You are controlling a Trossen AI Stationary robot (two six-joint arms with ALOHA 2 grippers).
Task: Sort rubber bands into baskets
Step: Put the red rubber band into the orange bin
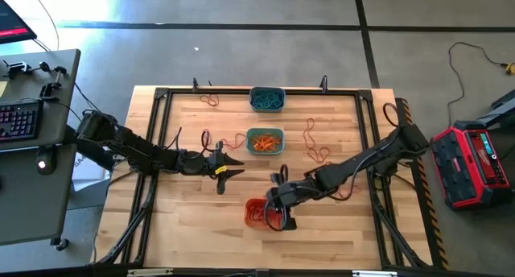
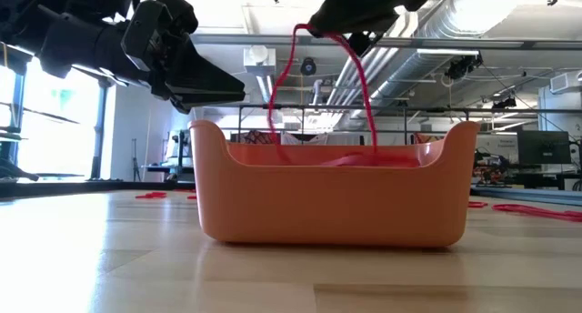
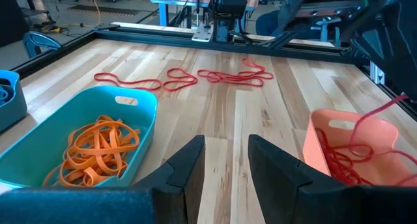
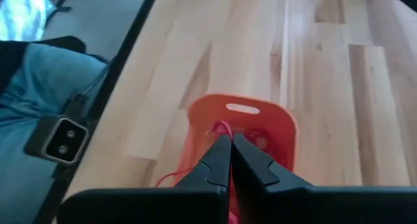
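Observation:
Three baskets stand along the table's middle. The grey-blue basket (image 1: 266, 99), at the far edge, holds blue-teal bands. The teal-green basket (image 1: 265, 140) holds orange bands (image 3: 98, 152). The orange basket (image 1: 257, 212), nearest, holds red bands (image 3: 339, 162). My right gripper (image 1: 278, 203) is above the orange basket, shut on a red rubber band (image 2: 362, 90). My left gripper (image 1: 229, 166) stands open over bare wood, left of the teal-green and orange baskets, with nothing between its fingers. Loose red bands (image 1: 315, 144) lie on the table. My right gripper pinches the top of the red band's loop (image 2: 318, 26) between its two shut fingertips. The fingers slant down from the table's right side. The loop hangs below them in two strands, and its lower end (image 2: 350, 158) lies inside the orange basket.
More red bands lie at the far left (image 1: 211, 98) and left of the teal-green basket (image 1: 208, 138). A black frame (image 1: 161, 96) runs round the table top. Bare wood lies near the front edge on both sides of the orange basket.

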